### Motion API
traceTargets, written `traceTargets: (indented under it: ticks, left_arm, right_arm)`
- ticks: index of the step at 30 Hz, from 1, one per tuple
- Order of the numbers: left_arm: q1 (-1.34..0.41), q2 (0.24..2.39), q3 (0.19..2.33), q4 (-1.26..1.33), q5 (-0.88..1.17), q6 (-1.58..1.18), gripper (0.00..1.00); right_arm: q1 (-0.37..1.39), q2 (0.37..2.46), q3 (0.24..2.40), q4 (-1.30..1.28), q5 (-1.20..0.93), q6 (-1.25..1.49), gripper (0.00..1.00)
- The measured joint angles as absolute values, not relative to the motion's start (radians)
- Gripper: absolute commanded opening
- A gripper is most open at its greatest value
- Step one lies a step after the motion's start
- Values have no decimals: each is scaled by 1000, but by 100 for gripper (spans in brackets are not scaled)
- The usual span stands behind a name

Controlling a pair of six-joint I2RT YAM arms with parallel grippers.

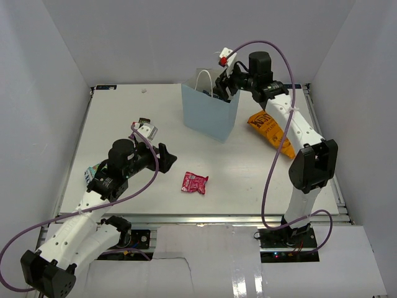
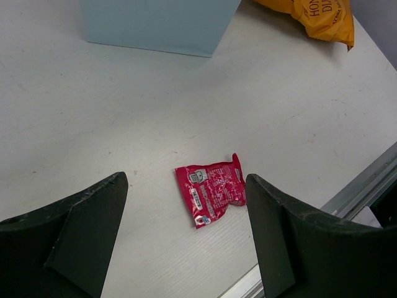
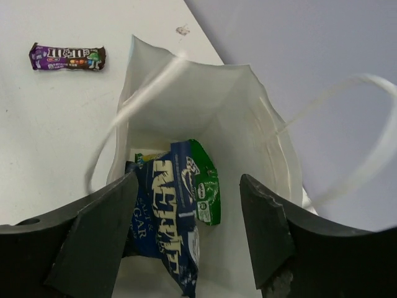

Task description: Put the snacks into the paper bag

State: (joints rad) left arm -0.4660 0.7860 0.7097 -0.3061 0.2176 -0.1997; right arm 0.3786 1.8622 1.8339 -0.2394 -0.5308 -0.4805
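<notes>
The light blue paper bag [image 1: 209,115] stands upright at the back middle of the table. My right gripper [image 1: 224,84] hangs open just above its mouth. In the right wrist view the gripper [image 3: 189,230] looks down into the bag [image 3: 248,112], where the blue chip bag [image 3: 167,217] and the green packet [image 3: 206,186] lie. My left gripper [image 1: 164,155] is open and empty above the table. The pink-red packet [image 1: 194,182] lies ahead of it, between its fingers in the left wrist view [image 2: 214,189]. The orange chip bag [image 1: 273,130] lies right of the bag. The dark purple candy bar [image 3: 67,57] lies left of the bag.
The table's metal front rail [image 2: 366,180] runs close in front of the pink-red packet. White walls close in the table on three sides. The bag's thin white handles [image 3: 347,87] loop up around my right gripper. A small teal thing [image 1: 92,172] sits by my left arm.
</notes>
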Motion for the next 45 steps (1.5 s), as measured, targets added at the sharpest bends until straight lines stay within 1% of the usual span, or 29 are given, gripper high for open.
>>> traceTargets:
  ticks: [4, 7, 9, 10, 12, 16, 19, 20, 23, 26, 29, 38, 43, 44, 45]
  left_arm:
    - [-466, 783, 710, -306, 214, -200, 87]
    - [-466, 783, 710, -307, 193, -204, 87]
    - [-466, 783, 710, -307, 172, -211, 87]
    - [-466, 784, 710, -307, 163, -213, 87]
    - [-466, 784, 710, -307, 142, -221, 87]
    - [-466, 783, 710, -309, 115, -231, 87]
    - [-466, 777, 710, -311, 112, -236, 88]
    - [-466, 774, 710, -311, 112, -237, 88]
    - [-466, 767, 710, -311, 112, -237, 88]
    - [-466, 767, 710, -311, 112, -237, 88]
    - [-466, 767, 710, -311, 112, -237, 88]
    - [-466, 766, 710, -311, 112, -237, 88]
    - [-460, 767, 710, -311, 112, -237, 88]
    - [-460, 768, 710, -311, 113, -237, 88]
    - [-460, 769, 710, -311, 112, -237, 88]
  right_arm:
    - [358, 1810, 1833, -263, -525, -468, 77]
    - [346, 1727, 1823, -297, -524, -456, 77]
    - [340, 1645, 1797, -316, -522, -450, 80]
    - [337, 1593, 1768, -320, -519, -447, 86]
    - [328, 1487, 1702, -331, -509, -442, 90]
    - [284, 1232, 1457, -327, -413, -433, 97]
    - [268, 1139, 1282, -336, -272, -432, 100]
    - [268, 1129, 1226, -326, -213, -434, 97]
    - [269, 1168, 1082, -282, -14, -445, 94]
    - [268, 1293, 961, -215, 168, -485, 92]
    - [265, 1420, 893, -161, 277, -550, 91]
    - [266, 1629, 906, 35, 418, -641, 95]
    - [266, 1740, 928, 117, 462, -651, 100]
    - [266, 1754, 929, 130, 467, -651, 97]
    - [266, 1766, 929, 139, 472, -651, 90]
